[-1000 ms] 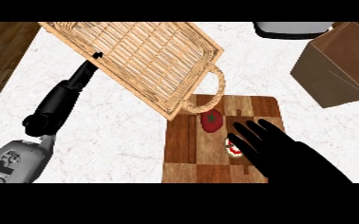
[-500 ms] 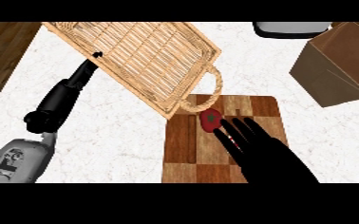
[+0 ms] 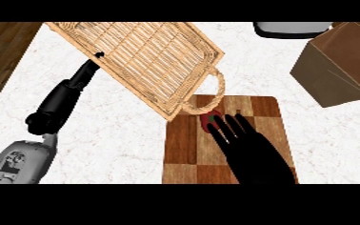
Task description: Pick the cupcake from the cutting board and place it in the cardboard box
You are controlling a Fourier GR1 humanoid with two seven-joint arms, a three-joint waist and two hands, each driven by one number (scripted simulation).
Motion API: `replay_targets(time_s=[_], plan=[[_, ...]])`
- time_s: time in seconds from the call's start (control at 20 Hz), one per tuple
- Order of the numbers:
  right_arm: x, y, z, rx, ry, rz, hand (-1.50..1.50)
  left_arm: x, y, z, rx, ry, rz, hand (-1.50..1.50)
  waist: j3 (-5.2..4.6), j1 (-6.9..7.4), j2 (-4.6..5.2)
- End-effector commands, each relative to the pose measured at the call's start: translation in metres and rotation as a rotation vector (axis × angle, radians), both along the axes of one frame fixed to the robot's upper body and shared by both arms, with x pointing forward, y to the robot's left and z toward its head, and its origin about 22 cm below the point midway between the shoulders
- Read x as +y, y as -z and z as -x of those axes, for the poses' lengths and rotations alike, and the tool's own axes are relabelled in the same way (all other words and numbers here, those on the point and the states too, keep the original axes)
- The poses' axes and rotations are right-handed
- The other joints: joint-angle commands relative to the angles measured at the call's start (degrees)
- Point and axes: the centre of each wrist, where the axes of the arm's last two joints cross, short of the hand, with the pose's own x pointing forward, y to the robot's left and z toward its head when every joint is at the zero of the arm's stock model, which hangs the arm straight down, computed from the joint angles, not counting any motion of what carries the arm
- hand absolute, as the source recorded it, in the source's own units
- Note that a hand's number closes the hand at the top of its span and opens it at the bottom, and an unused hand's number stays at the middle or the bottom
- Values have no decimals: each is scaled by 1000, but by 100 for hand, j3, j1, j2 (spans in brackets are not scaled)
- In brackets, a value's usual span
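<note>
At the lower right of the frame the right hand (image 3: 247, 148) lies over the board (image 3: 184, 157), fingers straight and spread, pointing up toward the frame's top; it holds nothing. Just past its fingertips sits the tomato (image 3: 209, 119) — a small red shape with a spot of green — on the board's upper part, partly hidden by the fingers, so I cannot tell whether they touch it. At the lower left the left forearm rises from the edge, and the left hand (image 3: 85, 74) reaches up against the lower left edge of the basket (image 3: 137, 57); its fingers cannot be made out. The basket's loop handle overlaps the board's top edge, beside the tomato. Farther off, at the upper right, stands the box (image 3: 332, 66) — well apart from the board.
</note>
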Motion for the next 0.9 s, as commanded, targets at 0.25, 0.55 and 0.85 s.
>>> replay_targets(time_s=[0.25, 0.55, 0.85], plan=[[-15, 16, -13, -6, 45, 34, -150, 0, 6, 8, -4, 17, 7, 0, 2, -5, -4], [-15, 38, -13, 44, -1, 9, -150, -7, -7, 2, -14, -10, 8, 0, 2, -9, -6], [-40, 43, -35, 16, 43, 56, -150, -19, 9, 13, -16, 3, 13, 0, 2, -6, -6]])
